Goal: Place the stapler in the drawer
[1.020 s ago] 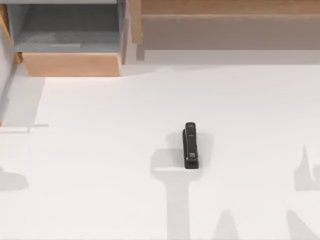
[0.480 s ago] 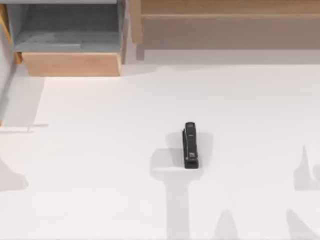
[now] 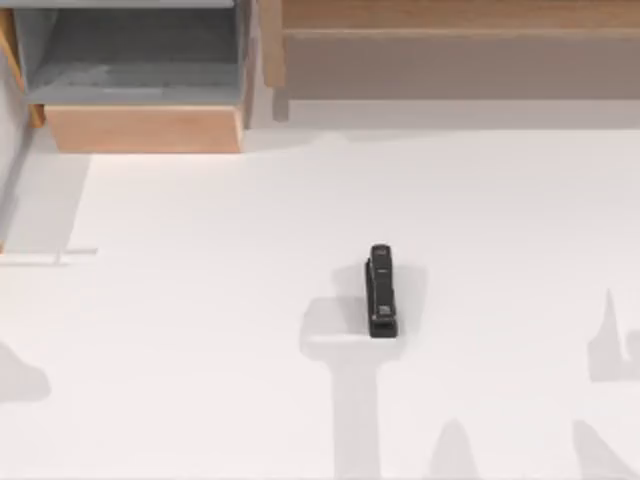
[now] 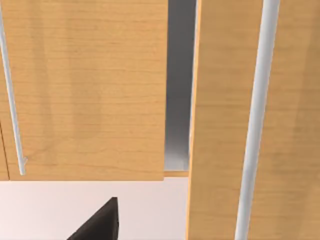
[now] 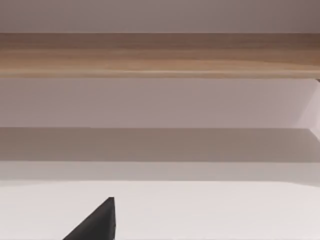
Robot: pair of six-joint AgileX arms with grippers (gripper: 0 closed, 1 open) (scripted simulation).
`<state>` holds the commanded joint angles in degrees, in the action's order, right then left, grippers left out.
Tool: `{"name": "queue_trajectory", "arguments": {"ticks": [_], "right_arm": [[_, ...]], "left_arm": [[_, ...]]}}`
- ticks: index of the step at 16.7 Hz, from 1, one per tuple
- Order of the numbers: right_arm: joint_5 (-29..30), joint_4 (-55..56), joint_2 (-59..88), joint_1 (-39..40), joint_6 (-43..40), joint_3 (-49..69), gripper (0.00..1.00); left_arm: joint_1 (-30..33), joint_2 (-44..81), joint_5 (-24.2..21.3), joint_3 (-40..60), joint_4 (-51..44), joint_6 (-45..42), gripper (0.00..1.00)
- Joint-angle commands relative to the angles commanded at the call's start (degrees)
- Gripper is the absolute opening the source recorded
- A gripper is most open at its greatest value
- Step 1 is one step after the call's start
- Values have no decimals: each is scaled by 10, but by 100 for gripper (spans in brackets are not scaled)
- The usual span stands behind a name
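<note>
The stapler (image 3: 381, 290), small, slim and black, lies flat on the white table a little right of centre, its long axis running front to back. The drawer (image 3: 145, 128) stands pulled open at the back left, with a tan front panel and grey walls and floor; nothing lies inside it. A black piece of my left gripper (image 4: 100, 225) shows over white table, facing tan wooden panels. A similar black piece of my right gripper (image 5: 95, 222) faces the back of the table. Both are far from the stapler.
A long brown wooden ledge (image 3: 450, 45) runs along the back right, also the ledge (image 5: 160, 55) ahead of my right wrist. Tan panels with a silver bar handle (image 4: 255, 125) stand close before my left wrist. Arm shadows fall on the table's front edge.
The stapler and drawer have not moved. The shadow at the table's left front edge has shifted slightly toward the front.
</note>
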<state>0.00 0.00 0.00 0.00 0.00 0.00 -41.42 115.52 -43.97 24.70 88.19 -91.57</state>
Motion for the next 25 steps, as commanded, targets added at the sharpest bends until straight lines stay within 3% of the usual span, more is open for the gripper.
{"name": "queue_trajectory", "arguments": {"ticks": [8, 14, 19, 25], "right_arm": [[0, 0, 0, 0, 0, 0, 100], [0, 0, 0, 0, 0, 0, 100], [0, 0, 0, 0, 0, 0, 100], [0, 0, 0, 0, 0, 0, 100]], "left_arm": [[-17, -29, 12, 15, -20, 22, 100], [-15, -146, 84, 134, -195, 173, 100], [101, -193, 158, 300, -460, 380, 100], [324, -164, 250, 543, -849, 679, 100]]}}
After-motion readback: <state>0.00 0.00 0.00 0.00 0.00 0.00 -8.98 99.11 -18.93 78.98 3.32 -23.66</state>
